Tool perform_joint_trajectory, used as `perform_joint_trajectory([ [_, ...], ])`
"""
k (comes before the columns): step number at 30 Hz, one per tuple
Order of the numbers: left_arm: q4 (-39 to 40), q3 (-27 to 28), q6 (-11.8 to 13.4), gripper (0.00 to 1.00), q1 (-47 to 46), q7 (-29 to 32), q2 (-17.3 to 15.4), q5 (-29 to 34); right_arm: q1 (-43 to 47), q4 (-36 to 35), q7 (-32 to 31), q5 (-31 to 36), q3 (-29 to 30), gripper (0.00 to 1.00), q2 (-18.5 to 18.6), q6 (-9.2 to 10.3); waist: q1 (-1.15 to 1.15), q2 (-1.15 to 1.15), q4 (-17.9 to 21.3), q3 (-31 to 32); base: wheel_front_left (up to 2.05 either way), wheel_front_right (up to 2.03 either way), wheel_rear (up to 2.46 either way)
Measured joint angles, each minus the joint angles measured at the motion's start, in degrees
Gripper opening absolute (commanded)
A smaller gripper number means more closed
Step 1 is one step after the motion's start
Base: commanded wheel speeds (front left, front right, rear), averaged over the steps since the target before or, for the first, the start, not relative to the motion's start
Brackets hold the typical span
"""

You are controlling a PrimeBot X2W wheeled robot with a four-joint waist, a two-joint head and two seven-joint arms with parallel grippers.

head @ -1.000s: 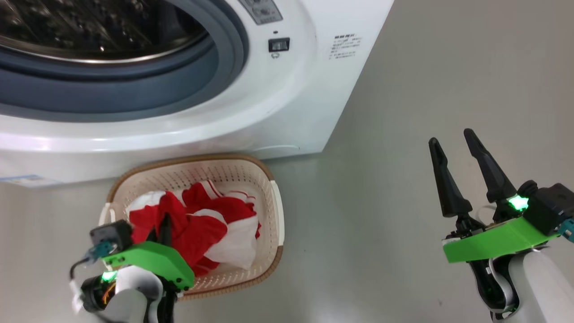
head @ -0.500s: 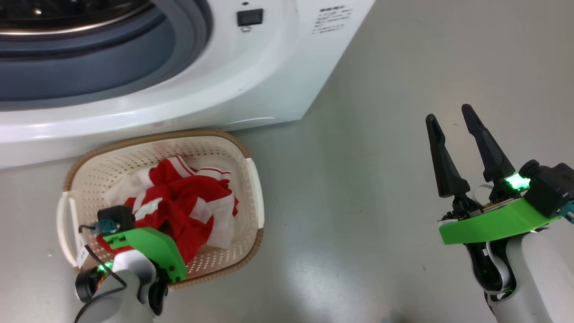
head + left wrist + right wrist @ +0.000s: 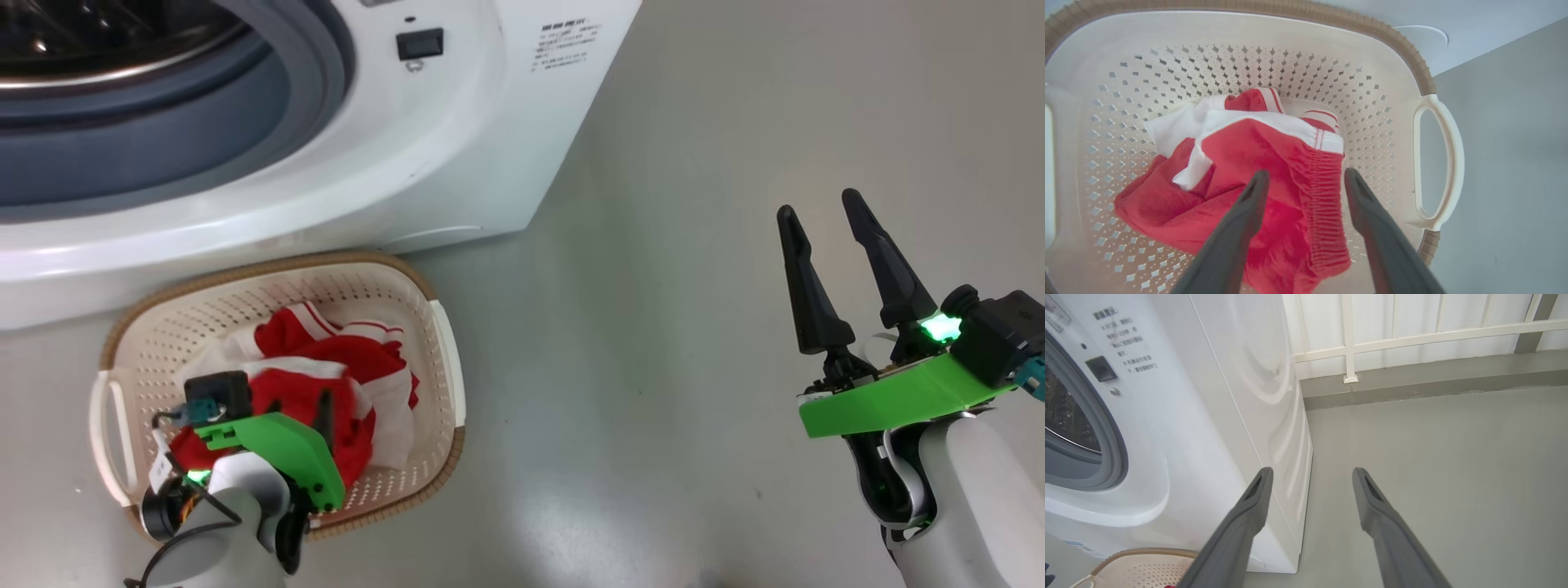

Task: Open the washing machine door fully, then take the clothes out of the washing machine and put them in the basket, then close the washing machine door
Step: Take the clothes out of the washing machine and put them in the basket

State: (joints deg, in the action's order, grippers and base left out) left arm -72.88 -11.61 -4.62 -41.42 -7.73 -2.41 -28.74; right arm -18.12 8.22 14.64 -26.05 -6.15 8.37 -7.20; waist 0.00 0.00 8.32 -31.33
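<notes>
Left side, head view: the basket (image 3: 277,265) sits on the floor (image 3: 637,327) just in front of the washing machine (image 3: 457,163), brown rim up. The clothes (image 3: 359,384) lie bunched inside it, red with white trim, all within the rim.

The left end effector (image 3: 1304,176) hangs over the basket, pointing down into it. In the left wrist view its two fingers stand well apart, either side of a red elastic waistband, and nothing is pinched between them. Judgement: the garment is released and the drop into the basket is done.

Centre: the machine's grey rubber ring (image 3: 163,155) and the steel drum (image 3: 82,41) are uncovered, so the opening step reads as done. Only a dark, cropped part of the drum is visible. No red shows there, but whether a garment remains deeper inside cannot be told.

Right side: the right end effector (image 3: 820,202) is held over bare floor, well apart from machine and basket. Its jaws are wide and hold nothing.

Status: door opened; clothes transferred, probably all of them. Left to do: lift the left arm clear of the basket, check the drum, then swing the washing machine door shut.
</notes>
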Motion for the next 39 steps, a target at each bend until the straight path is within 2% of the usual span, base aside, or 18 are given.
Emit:
perform_joint_trajectory([
  [7,0.1,-1.4,-0.9,1.0,0.1,-4.0,0.5,-0.3,0.5,0.0,0.0,-0.8,0.5,1.0,-0.8,0.0,0.0,0.0,-1.2,3.7,0.0,0.0,0.0],
  [15,5.7,-2.4,-1.4,1.0,2.6,-6.5,0.7,-0.6,3.3,1.1,0.0,-0.6,1.1,1.0,-0.4,0.0,0.0,0.0,-3.0,8.9,0.0,0.0,0.0],
  [23,23.5,0.9,3.1,1.0,11.7,-6.6,-0.8,2.9,5.3,2.1,0.0,-0.5,1.9,1.0,-1.0,0.0,0.0,0.0,-4.6,14.4,0.0,0.0,0.0],
  [29,37.3,4.1,3.7,1.0,21.0,-6.6,-0.9,5.6,7.5,3.7,0.0,1.6,1.4,1.0,-0.9,0.0,0.0,0.0,-5.4,19.1,0.0,0.0,0.0],
  [39,49.6,7.4,4.2,1.0,31.0,-6.6,-1.0,7.3,9.8,5.1,0.0,2.9,1.7,1.0,-1.2,0.0,0.0,0.0,-5.8,24.6,0.0,0.0,0.0],
])
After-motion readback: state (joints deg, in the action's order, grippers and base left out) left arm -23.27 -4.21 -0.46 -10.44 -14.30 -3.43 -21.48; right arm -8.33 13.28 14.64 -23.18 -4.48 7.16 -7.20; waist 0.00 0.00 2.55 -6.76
